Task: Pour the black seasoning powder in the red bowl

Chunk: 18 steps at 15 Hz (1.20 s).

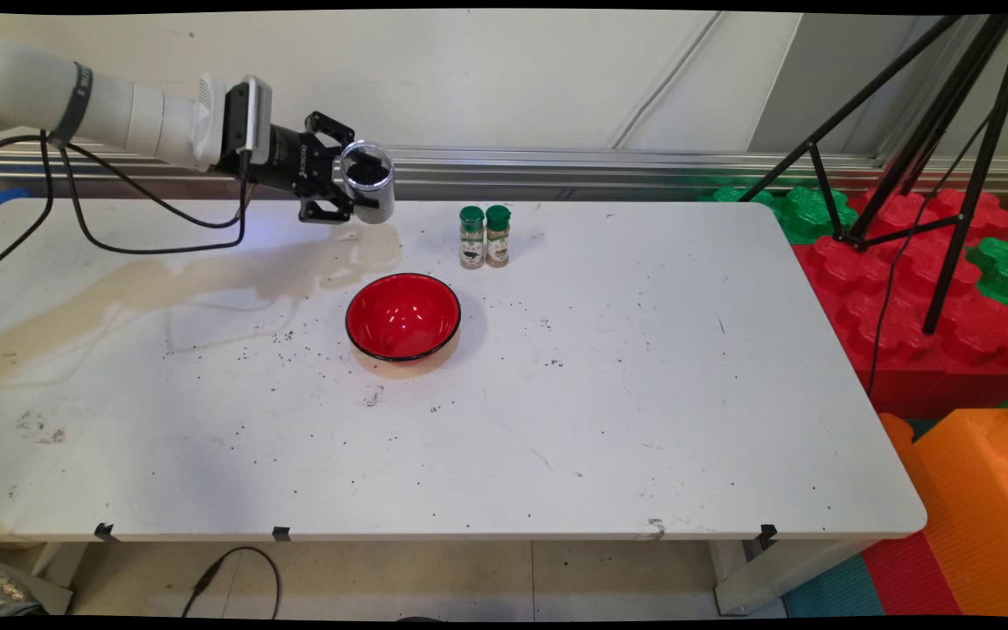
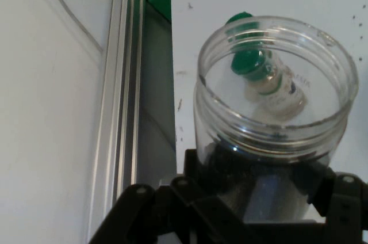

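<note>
Black tape tabs sit along the near edge of the worktop (image 1: 556, 455), which is strewn with dark specks and carries the arm's wide pale shadow on its left half. Past them stands a red bowl (image 1: 403, 316), upright and with nothing in it that shows. Just behind it, two green-capped spice bottles (image 1: 484, 236) stand touching each other. At the far left edge the gripper (image 1: 355, 185) hangs above the shadow, its jaws clenched on a clear open jar (image 1: 368, 179) that is roughly upright, mouth facing up. Dark matter seems to line the jar's lower part, so some contents remain. Open room lies right of the bowl; tripod legs (image 1: 933, 131) stand beyond the right edge.
</note>
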Each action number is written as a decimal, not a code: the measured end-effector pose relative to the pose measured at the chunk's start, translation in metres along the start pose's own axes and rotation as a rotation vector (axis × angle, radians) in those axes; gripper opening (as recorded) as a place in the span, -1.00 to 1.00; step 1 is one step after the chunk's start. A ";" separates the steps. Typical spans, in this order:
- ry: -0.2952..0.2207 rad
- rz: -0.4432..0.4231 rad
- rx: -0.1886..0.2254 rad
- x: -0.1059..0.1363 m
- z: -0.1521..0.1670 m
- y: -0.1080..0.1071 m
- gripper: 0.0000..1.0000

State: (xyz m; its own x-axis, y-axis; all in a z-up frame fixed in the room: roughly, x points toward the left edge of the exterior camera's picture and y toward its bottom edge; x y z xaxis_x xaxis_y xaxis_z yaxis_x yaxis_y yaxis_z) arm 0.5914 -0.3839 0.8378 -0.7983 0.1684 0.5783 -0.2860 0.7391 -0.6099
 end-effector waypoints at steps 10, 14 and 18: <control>-0.044 0.208 0.019 0.005 0.004 0.016 -1.00; -0.049 0.302 0.023 0.010 0.007 0.023 -1.00; -0.051 0.377 0.028 0.014 0.009 0.027 -1.00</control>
State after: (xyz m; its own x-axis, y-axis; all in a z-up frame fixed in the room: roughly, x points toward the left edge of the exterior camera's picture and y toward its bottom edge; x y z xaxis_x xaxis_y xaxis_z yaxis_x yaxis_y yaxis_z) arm 0.5677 -0.3674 0.8243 -0.8751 0.3925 0.2831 0.0195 0.6131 -0.7898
